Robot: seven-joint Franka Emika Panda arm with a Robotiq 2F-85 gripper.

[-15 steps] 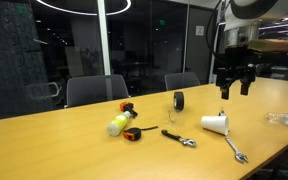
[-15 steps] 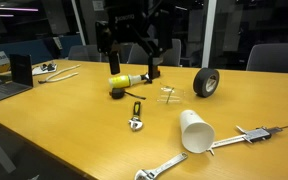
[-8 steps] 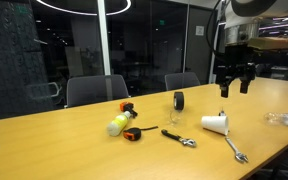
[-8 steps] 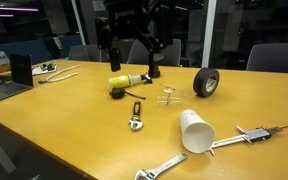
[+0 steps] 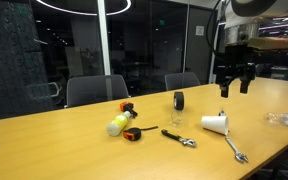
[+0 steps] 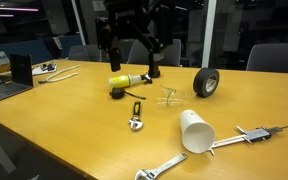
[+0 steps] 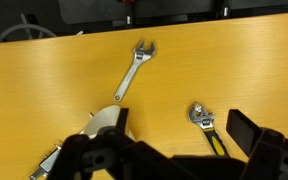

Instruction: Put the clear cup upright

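Note:
The clear cup [image 6: 168, 97] lies on its side on the wooden table, faint and see-through, between the yellow bottle [image 6: 127, 82] and the black tape roll [image 6: 206, 82]. In an exterior view it is a faint shape [image 5: 174, 117] in front of the roll. My gripper [image 5: 234, 88] hangs open and empty well above the table, right of the cup. It also shows in an exterior view [image 6: 129, 62] and in the wrist view [image 7: 169, 152]. The wrist view does not show the clear cup.
An opaque white cup [image 5: 215, 123] lies on its side below the gripper and shows in the wrist view [image 7: 104, 125]. A silver wrench [image 7: 134, 68], a yellow-handled wrench [image 7: 206, 128], a clear plastic bottle [image 5: 284, 119] and a laptop [image 6: 9, 80] are on the table. Chairs stand behind it.

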